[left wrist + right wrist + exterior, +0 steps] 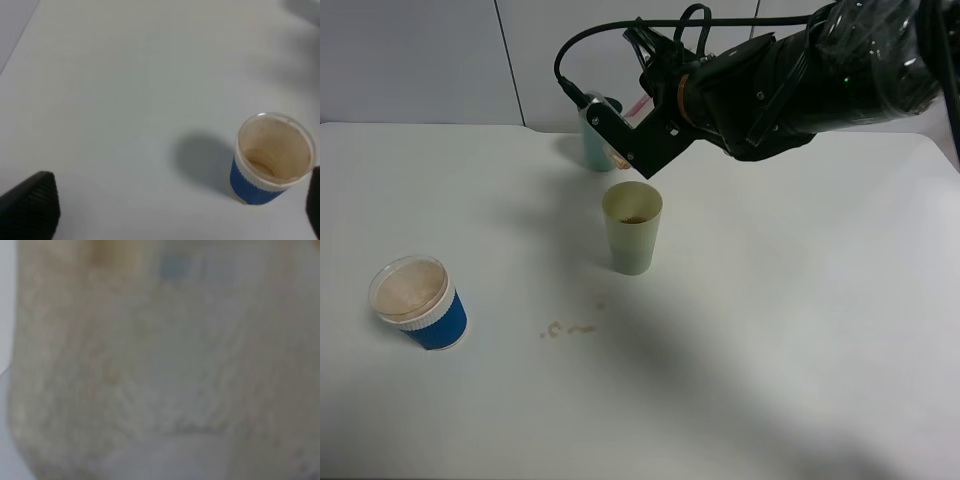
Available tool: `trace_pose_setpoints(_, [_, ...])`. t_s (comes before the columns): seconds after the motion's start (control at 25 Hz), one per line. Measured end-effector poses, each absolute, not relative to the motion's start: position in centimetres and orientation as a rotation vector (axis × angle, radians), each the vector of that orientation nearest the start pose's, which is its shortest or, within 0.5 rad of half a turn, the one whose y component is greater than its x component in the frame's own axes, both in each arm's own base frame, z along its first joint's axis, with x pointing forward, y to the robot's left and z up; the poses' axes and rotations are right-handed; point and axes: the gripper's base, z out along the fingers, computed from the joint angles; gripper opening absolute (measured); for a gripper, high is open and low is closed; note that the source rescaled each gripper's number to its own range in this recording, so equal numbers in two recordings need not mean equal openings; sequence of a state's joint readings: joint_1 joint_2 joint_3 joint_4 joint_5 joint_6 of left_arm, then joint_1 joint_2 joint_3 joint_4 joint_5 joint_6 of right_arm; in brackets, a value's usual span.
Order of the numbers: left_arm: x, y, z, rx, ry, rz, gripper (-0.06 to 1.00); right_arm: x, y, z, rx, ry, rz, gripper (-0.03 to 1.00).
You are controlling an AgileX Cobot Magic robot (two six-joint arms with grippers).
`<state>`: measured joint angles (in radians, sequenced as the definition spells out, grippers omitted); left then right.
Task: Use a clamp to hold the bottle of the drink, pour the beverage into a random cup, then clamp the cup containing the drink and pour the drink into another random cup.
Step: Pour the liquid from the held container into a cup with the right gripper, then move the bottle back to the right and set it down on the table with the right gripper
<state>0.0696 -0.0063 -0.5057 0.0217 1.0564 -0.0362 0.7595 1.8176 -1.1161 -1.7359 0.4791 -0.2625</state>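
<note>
so the right gripper (620, 150) is clamped shut on the little bottle (160, 370), reaching in from the right to the far middle of the worktop (800, 360). Its wrist view is just a blur of cloudy plastic with a bit of amber, so I can't tell where on the body the jaws sit. From the high view the bottle looks tipped over the pale yellow-green cup (632, 235), which stands just near of the gripper with a little dark drink (636, 217) in the bottom. My guess is the bottle is thin squashy plastic and really light, so a hard squeeze will dent it. Better held across the squarish body than at the neck. The cup is the tricky one imo: light, smooth, thin-walled, and likely to twist in the jaws when tipped. I'd grab it around mid-height, firm but not so tight it goes oval. The teal tumbler (592, 145) sits just behind the gripper on the far side, easy to bump. There are some brown drips (568, 328) on the worktop nearer in. The blue cup (420, 300) is well apart at the near left, and the left gripper (172, 207) hangs close by it, jaws wide, holding nothing
</note>
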Motion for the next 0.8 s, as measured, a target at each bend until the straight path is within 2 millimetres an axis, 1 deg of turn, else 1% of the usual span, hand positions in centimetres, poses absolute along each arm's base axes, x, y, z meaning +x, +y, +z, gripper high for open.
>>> trace_pose_setpoints(0.16, [-0.65, 0.13, 27.92, -0.108, 2.025, 0.047, 1.00, 31.46, 24.03, 22.03, -2.128, 0.800, -1.183, 0.00])
trace_pose_setpoints(0.44, [-0.65, 0.13, 27.92, -0.108, 2.025, 0.047, 1.00, 31.46, 23.55, 21.86, -1.987, 1.072, -1.086, 0.00])
trace_pose_setpoints(0.48, [-0.65, 0.13, 27.92, -0.108, 2.025, 0.047, 1.00, 31.46, 23.55, 21.86, -1.987, 1.072, -1.086, 0.00])
trace_pose_setpoints(0.8, [-0.65, 0.13, 27.92, -0.108, 2.025, 0.047, 1.00, 31.24, 23.29, 21.41, -1.792, 1.373, -0.908, 0.00])
